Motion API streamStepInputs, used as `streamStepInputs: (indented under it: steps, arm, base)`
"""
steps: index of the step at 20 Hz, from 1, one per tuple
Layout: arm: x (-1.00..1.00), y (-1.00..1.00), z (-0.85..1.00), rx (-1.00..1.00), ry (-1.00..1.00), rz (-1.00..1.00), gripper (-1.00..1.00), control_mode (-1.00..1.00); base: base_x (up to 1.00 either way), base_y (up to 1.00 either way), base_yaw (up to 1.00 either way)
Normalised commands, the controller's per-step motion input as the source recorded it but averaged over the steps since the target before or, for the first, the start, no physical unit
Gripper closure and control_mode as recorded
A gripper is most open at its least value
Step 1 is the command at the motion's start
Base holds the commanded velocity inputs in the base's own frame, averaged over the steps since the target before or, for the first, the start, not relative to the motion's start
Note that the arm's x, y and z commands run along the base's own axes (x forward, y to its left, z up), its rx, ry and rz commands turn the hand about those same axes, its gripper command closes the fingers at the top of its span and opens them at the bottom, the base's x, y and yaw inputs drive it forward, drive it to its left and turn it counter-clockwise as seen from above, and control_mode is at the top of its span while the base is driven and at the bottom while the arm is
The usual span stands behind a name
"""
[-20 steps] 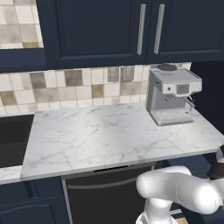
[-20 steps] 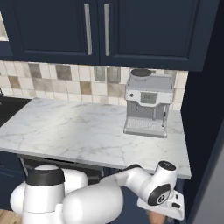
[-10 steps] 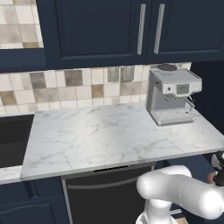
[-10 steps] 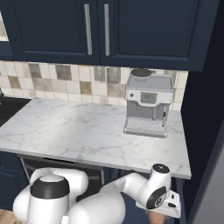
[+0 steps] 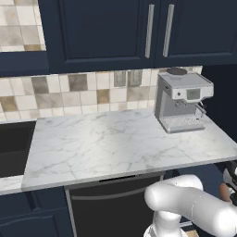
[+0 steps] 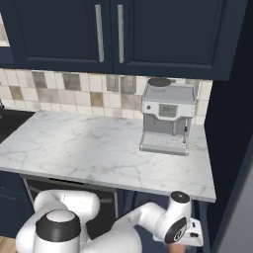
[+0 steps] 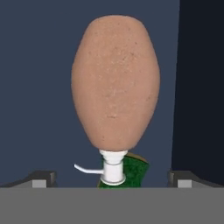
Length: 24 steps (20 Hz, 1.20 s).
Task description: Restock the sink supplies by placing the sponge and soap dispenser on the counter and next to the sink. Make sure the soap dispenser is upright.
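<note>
In the hand view the brownish-orange soap dispenser looms close, its pale pump top pointing down the picture. Just behind the pump lies the green-topped sponge. My gripper is open, one fingertip low at each side of the bottle and neither touching it. The hand hangs below the right end of the white marble counter, beside the dark cabinet front. In the left base view the counter runs left to the black sink, and the hand sits at the right edge.
A grey coffee machine stands at the back right of the counter, also in the right base view. Dark upper cabinets hang above. A tall dark panel closes off the right side. A dishwasher front lies under the counter.
The hand has sunk a little lower beneath the counter's right end and the arm's elbow has shifted. The jaws have stayed open.
</note>
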Motion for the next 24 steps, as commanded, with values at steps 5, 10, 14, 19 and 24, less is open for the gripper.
streamStepInputs:
  steps: [5,10,14,19,24]
  arm:
    - [0.0,-0.01,-0.18,0.0,-0.05,0.11,-1.0,-1.0]
    - [0.06,-0.17,-0.14,0.0,-0.03,0.03,-1.0,-1.0]
    - [0.21,-0.1,-0.12,0.01,-0.01,0.01,-1.0,-1.0]
    - [0.3,0.0,-0.06,0.03,0.0,0.04,-1.0,-1.0]
    - [0.07,0.0,-0.21,0.0,-0.01,0.02,-1.0,-1.0]
  base:
    - [0.0,0.0,0.0]
    - [0.0,0.0,0.0]
    - [0.0,0.0,0.0]
    - [0.0,0.0,0.0]
    - [0.0,0.0,0.0]
